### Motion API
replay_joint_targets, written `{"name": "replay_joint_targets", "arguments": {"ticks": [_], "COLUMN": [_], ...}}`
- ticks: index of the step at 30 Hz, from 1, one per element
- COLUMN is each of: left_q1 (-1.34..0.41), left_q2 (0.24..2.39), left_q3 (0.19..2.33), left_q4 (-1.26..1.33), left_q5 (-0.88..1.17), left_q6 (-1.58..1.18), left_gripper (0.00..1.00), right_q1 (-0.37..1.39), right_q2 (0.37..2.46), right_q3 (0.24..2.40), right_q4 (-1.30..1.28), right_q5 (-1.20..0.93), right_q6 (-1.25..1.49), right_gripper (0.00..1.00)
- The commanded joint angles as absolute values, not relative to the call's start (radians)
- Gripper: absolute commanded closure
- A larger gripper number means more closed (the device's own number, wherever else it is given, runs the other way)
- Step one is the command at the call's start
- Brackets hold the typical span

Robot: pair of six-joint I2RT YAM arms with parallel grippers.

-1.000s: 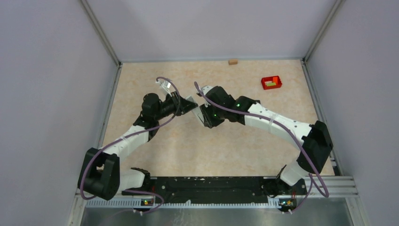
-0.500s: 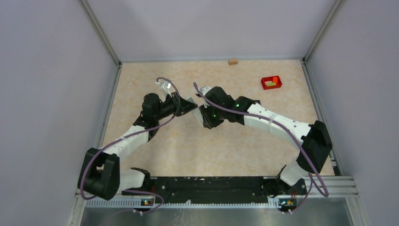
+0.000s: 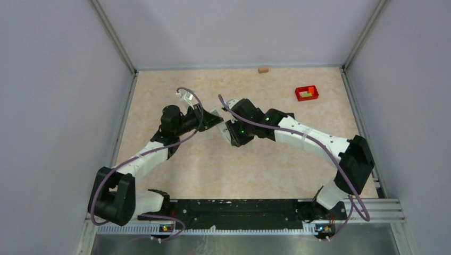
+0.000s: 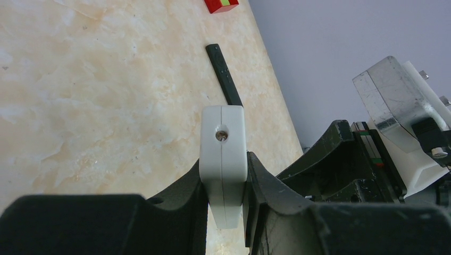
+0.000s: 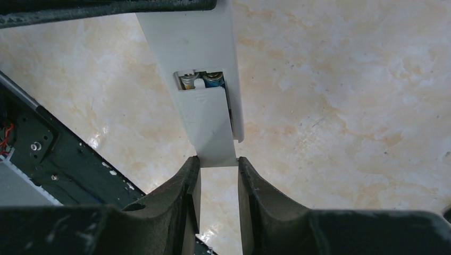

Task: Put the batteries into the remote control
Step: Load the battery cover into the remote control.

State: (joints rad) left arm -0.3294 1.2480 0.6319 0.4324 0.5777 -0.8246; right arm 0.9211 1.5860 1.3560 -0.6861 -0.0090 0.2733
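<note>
My left gripper [image 4: 223, 183] is shut on a white remote control [image 4: 223, 138] and holds it on edge above the table. In the right wrist view the remote [image 5: 205, 37] shows its open battery bay with two batteries, one with a pale metallic end [image 5: 187, 81] and one blue [image 5: 214, 79]. A white cover plate [image 5: 208, 125] lies over the lower part of the bay. My right gripper [image 5: 218, 161] is shut on the plate's near end. In the top view both grippers, left [image 3: 214, 118] and right [image 3: 230, 128], meet mid-table.
A slim black bar [image 4: 223, 74] lies on the table beyond the remote. A red box [image 3: 307, 93] with small pieces stands at the back right. A small wooden block [image 3: 262, 69] sits at the back edge. Walls enclose the table.
My right arm has edged slightly left toward the left gripper. The left arm has hardly moved.
</note>
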Motion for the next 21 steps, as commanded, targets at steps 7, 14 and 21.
{"name": "replay_joint_targets", "arguments": {"ticks": [7, 14, 21], "left_q1": [-0.333, -0.332, -0.333], "left_q2": [1.227, 1.227, 1.230], "left_q3": [0.672, 0.677, 0.677], "left_q4": [0.479, 0.479, 0.479], "left_q5": [0.611, 0.623, 0.640], "left_q6": [-0.827, -0.828, -0.826], "left_gripper": [1.00, 1.00, 1.00], "right_q1": [0.936, 0.936, 0.937], "right_q2": [1.593, 1.609, 1.620], "right_q3": [1.410, 1.436, 1.459], "right_q4": [-0.665, -0.664, -0.665], "right_q5": [-0.005, 0.023, 0.027], "right_q6": [0.279, 0.272, 0.271], "right_gripper": [0.82, 0.82, 0.82]}}
